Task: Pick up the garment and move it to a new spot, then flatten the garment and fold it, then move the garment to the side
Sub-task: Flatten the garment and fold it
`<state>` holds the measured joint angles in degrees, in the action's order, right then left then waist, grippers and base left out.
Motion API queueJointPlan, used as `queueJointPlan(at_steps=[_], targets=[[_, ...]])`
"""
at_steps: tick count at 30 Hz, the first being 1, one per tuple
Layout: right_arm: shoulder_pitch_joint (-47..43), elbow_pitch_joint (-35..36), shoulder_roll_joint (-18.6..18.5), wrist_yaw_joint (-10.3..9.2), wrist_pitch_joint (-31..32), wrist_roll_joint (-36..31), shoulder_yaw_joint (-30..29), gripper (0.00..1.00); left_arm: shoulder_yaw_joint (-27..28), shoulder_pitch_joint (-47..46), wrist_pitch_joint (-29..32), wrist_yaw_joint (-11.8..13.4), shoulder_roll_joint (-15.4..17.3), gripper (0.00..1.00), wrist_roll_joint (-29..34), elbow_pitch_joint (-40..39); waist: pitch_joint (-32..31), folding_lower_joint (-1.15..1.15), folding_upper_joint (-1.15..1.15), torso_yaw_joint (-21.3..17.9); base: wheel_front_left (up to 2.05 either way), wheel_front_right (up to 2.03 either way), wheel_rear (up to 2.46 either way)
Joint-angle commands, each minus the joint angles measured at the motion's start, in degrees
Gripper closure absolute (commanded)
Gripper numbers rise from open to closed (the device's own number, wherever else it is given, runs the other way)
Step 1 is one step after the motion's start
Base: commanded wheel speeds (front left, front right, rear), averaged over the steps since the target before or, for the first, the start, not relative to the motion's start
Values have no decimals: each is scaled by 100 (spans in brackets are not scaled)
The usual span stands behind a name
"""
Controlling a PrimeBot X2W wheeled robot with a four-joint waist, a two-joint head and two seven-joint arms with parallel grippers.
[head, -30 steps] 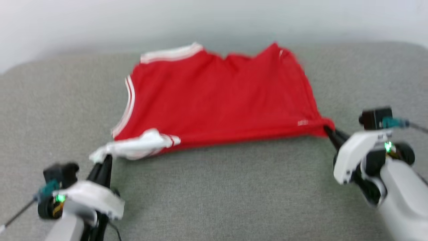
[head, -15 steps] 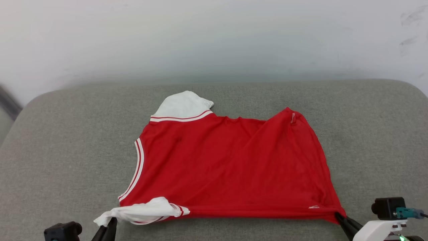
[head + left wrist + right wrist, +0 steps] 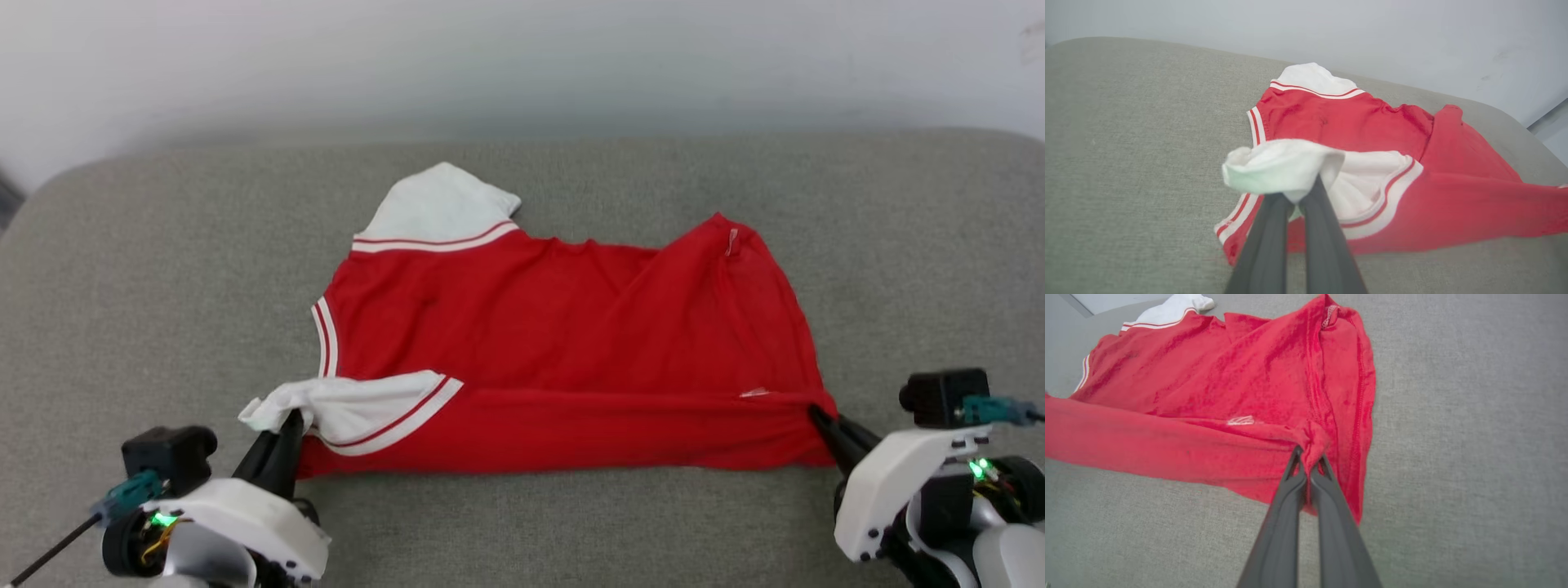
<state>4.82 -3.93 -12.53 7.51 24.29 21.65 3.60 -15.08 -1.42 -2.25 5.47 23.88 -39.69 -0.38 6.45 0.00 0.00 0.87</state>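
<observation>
Pulled up since 0.5 s ago: near edge of garment, now w/ a red band showing below the taut line btw. the grippers; head cam shifted too. Far left: grey fabric cushion underneath, pale wall behind. Pinched by left gripper: bunched white panel at near-left corner, jaws closed tight on it. Mid: spread mostly flat on cushion, bright red, thin, lightly wrinkled; white red-striped trim along armhole, 2nd white panel at far-left corner, small white tag near hem. Right: near-right red corner clamped in right gripper, fingers closed on gathered cloth.
</observation>
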Motion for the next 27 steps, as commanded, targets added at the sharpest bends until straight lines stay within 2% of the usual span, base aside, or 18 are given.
queueJointPlan(at_steps=[1, 6, 12, 13, 14, 15, 16, 22, 27], targets=[[124, -95, -1, -4, 38, -57, 13, 100, -30, -143, -49, -55, -43, 100, 19, 95, 239, 0, 0, 23, 0, 0, 0], [584, -431, -1, -4, 106, -83, 78, 100, -191, -619, -35, -286, -167, 100, -1, 700, 699, 0, 0, 75, 0, 0, 0], [761, -970, 67, -4, 17, -54, 201, 100, -440, -967, 64, -644, -326, 100, -93, 1480, 887, 0, 0, 126, 0, 0, 0], [769, -1053, 76, -4, -32, -60, 220, 93, -455, -1013, 86, -688, -335, 74, -101, 1587, 886, 0, 0, 131, 0, 0, 0], [763, -1137, 94, -4, -81, -58, 231, 68, -465, -1066, 87, -708, -343, 54, -122, 1674, 878, 0, 0, 132, 0, 0, 0], [762, -1208, 94, -4, -154, -98, 233, 33, -491, -1100, 124, -739, -354, 10, -134, 1768, 858, 0, 0, 131, 0, 0, 0], [772, -1264, 108, -4, -244, -119, 251, 0, -510, -1118, 138, -745, -355, 0, -121, 1846, 827, 0, 0, 128, 0, 0, 0], [733, -1211, 211, -4, -988, -132, 303, 0, -493, -1099, 248, -751, -280, 0, -200, 2004, 569, 0, 0, 74, 0, 0, 0], [565, -994, 353, -3, -1920, -227, 287, 0, -364, -983, 447, -619, -53, 0, -279, 1771, 246, 0, 0, -19, 0, 0, 0]])
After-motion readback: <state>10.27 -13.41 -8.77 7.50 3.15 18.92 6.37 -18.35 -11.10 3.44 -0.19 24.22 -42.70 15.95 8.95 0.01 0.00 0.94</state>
